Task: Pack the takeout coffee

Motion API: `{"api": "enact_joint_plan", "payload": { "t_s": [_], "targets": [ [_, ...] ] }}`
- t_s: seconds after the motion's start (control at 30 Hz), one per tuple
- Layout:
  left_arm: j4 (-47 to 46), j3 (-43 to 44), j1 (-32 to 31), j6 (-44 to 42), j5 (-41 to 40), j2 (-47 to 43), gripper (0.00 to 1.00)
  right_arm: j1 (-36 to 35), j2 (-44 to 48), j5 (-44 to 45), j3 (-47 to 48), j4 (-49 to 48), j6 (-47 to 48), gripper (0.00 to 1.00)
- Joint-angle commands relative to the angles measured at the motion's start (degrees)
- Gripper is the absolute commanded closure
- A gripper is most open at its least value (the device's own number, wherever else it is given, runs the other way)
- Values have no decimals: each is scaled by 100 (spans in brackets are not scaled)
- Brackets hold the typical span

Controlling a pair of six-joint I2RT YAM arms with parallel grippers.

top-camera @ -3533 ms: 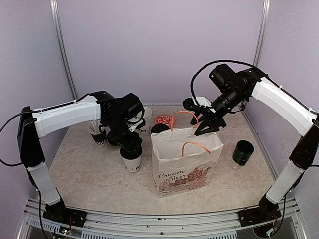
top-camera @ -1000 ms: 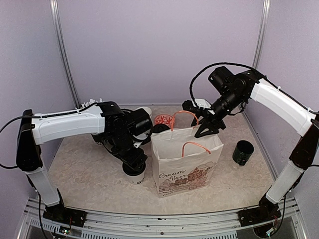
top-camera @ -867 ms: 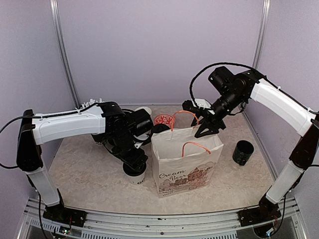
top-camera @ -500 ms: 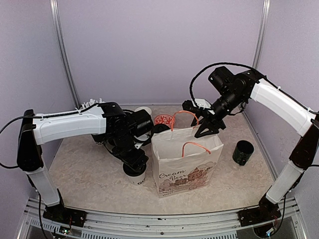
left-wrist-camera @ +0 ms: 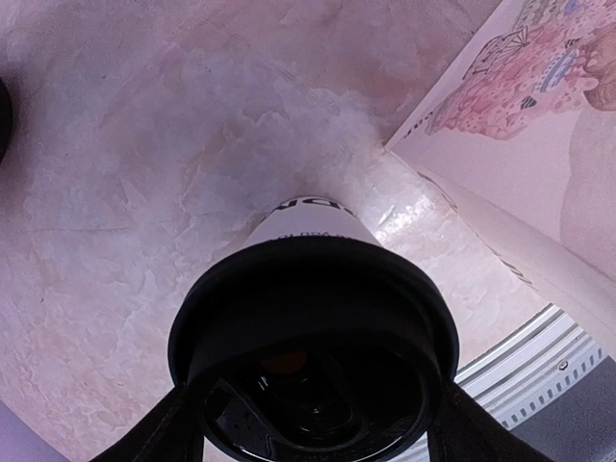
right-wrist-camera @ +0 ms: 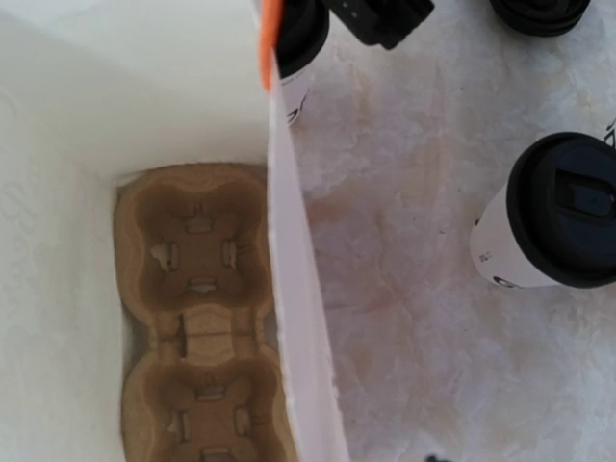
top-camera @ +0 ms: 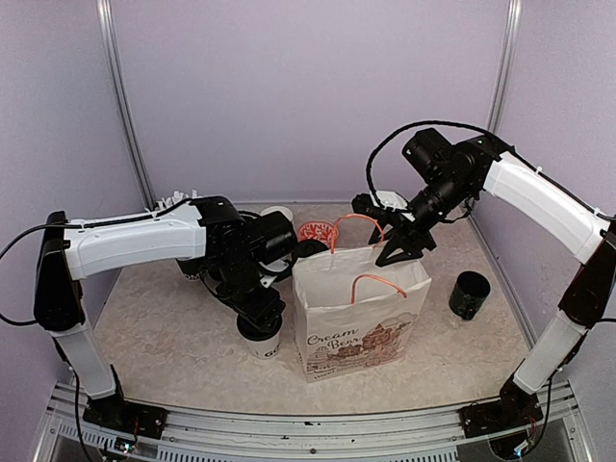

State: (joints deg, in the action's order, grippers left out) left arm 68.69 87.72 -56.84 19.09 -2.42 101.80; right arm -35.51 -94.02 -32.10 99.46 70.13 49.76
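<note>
The jaws of the left gripper (top-camera: 260, 316) stand wide, one finger on each side of the black lid (left-wrist-camera: 308, 327) of a paper cup (left-wrist-camera: 306, 217) that sits just beside the left side of the bag (top-camera: 356, 327). Whether they press on it or only flank it, I cannot tell. The jaws of the right gripper (top-camera: 397, 248) are about half open at the bag's rear rim, by an orange handle (right-wrist-camera: 270, 38); a grip on the paper cannot be made out. There are two lidded cups: the second cup (right-wrist-camera: 549, 217) stands free behind the bag. The one white bag is upright and open, with two orange handles. On its floor lies one brown cardboard carrier (right-wrist-camera: 197, 318) with two wells, one cut off by the frame. One black pot (top-camera: 469, 294) stands right of the bag. Left of the bag, white straws (top-camera: 175, 202) show above the left arm (top-camera: 135, 236), their holder hidden. A red-patterned round thing (top-camera: 316, 231) behind the bag is hard to make out.
</note>
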Motion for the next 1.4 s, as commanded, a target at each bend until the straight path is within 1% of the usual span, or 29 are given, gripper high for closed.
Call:
{"api": "enact_joint_plan", "payload": {
  "t_s": [0.0, 0.33, 0.53, 0.7, 0.83, 1.0, 1.1, 1.27, 1.37],
  "targets": [
    [220, 297, -46, 36, -212, 12, 27, -53, 77, -47, 2, 0, -88, 49],
    [620, 598, 110, 183, -588, -398, 27, -51, 85, -118, 144, 80, -146, 49],
    [915, 1250, 234, 316, -989, -682, 29, -53, 67, -138, 235, 92, -188, 50],
    [954, 1829, 308, 396, -1179, -915, 30, -53, 10, -177, 346, 121, -251, 50],
    [961, 2029, 366, 394, -1305, -1083, 30, -48, -33, -230, 415, 161, -280, 52],
    [941, 2289, 403, 370, -1540, -1228, 30, -50, -71, -343, 460, 171, -353, 54],
    [872, 2518, 398, 305, -1547, -1325, 30, -53, -103, -388, 482, 159, -412, 56],
    [530, 2753, 267, 99, -1438, -1512, 31, -52, -162, -394, 524, 167, -457, 59],
    [195, 2771, 136, -89, -1167, -1690, 31, -48, -198, -411, 584, 193, -481, 62]
  ]
}}
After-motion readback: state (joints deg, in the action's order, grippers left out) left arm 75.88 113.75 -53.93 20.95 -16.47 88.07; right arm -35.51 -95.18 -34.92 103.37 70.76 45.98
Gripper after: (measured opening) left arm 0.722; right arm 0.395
